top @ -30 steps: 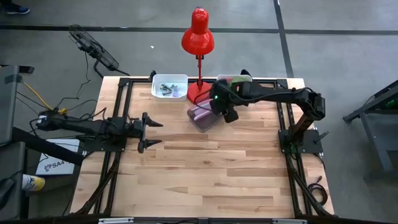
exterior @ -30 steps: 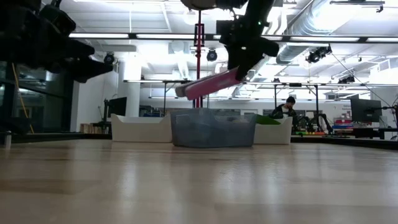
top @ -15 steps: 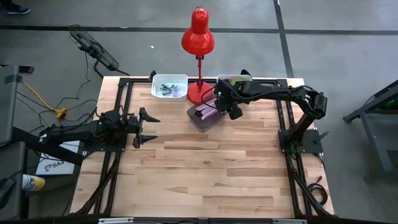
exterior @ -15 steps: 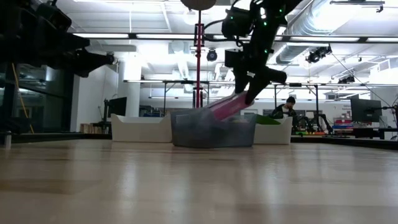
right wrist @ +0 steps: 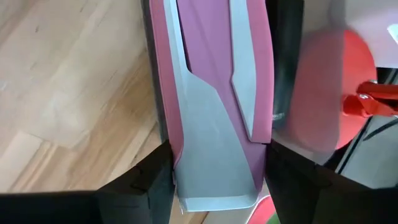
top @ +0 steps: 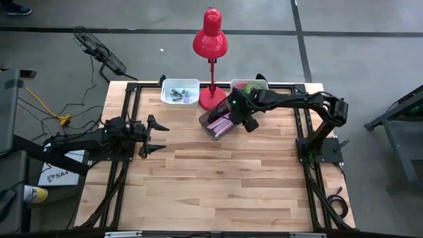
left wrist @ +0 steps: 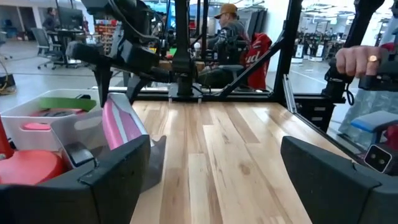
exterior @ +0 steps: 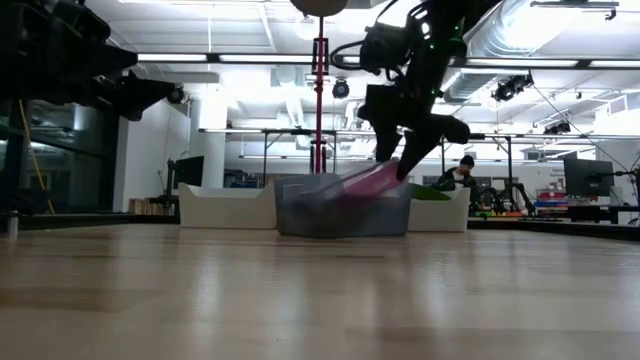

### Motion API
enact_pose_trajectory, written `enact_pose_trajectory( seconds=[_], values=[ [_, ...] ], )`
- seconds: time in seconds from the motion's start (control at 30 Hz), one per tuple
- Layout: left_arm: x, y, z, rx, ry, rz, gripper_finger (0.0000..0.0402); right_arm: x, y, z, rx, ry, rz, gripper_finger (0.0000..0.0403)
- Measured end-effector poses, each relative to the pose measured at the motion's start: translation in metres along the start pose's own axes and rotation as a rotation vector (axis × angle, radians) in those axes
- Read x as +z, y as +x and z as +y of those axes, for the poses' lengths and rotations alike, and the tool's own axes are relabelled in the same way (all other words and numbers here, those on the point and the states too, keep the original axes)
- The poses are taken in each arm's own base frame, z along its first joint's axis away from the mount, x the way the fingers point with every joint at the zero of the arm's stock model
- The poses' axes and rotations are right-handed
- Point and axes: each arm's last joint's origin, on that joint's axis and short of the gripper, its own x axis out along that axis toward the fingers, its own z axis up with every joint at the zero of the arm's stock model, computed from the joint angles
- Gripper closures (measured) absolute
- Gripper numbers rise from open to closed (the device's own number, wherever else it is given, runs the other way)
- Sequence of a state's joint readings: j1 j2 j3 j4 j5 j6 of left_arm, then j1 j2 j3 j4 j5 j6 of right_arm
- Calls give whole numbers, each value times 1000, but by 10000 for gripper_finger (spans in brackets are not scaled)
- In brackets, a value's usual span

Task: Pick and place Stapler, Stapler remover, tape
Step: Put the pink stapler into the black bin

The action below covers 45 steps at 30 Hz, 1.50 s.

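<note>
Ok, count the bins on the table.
3. A white bin left of the lamp, another white bin right of it, a grey bin in front, where the right gripper holds a stapler.

A wooden table (top: 218, 192) fills the middle of the frame, ringed by a dark frame. At the upper centre stands a red desk lamp (top: 210, 41), its base on the table's far edge. Left of the lamp's base sits a white tray (top: 180, 92) with small dark and green items in it. Just in front of the base, a clear bin (top: 210, 129) holds a pink stapler (top: 220, 123), and the right gripper (top: 234, 119) is clamped on that stapler over the bin. Behind the arm, a second white tray (top: 249, 84) shows something green. At centre left, the left gripper (top: 153, 135) hangs over the table with its fingers spread wide.
</note>
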<state>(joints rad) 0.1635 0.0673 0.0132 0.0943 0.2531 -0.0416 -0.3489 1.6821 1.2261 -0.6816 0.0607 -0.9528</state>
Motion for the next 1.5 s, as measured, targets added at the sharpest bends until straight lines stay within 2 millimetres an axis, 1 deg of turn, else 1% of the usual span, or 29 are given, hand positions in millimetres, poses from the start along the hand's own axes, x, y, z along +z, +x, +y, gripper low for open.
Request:
enact_pose_trajectory(
  seconds=[0.2, 0.27, 0.4, 0.57, 0.73, 0.93, 1.07, 1.3, 1.33, 1.43, 1.5],
  values=[
    [0, 0, 0, 0, -16, 1, 46, -1, 5, -2, -23, -24, -50, 207],
    [0, 0, 0, 0, -18, 4, 46, -2, 9, -1, -5, -23, -63, 207],
    [-1, 0, 0, 6, -35, 8, 46, -3, 18, -1, 21, -10, -58, 207],
    [-2, 0, 0, 15, -53, 15, 46, -3, 36, -3, 41, -3, -73, 207],
    [-1, 0, 0, 12, -75, 8, 46, -3, 45, -6, 40, -5, -103, 207],
    [1, 0, 0, 0, -72, -12, 46, -11, 48, -13, 39, 20, -130, 207],
    [1, 0, 0, -1, -75, -14, 46, -14, 48, -14, 57, 80, -151, 207],
    [1, 0, 0, -6, -92, -7, 46, -12, 48, -15, 13, 101, -102, 206],
    [1, 0, 0, -7, -92, -7, 46, -11, 47, -16, -4, 117, -88, 192],
    [0, 0, 0, -7, -92, -4, 46, -6, 43, -20, -44, 169, -70, 125],
    [-1, 0, 0, -5, -96, 9, 46, -3, 41, -21, -56, 191, -65, 94]
  ],
)
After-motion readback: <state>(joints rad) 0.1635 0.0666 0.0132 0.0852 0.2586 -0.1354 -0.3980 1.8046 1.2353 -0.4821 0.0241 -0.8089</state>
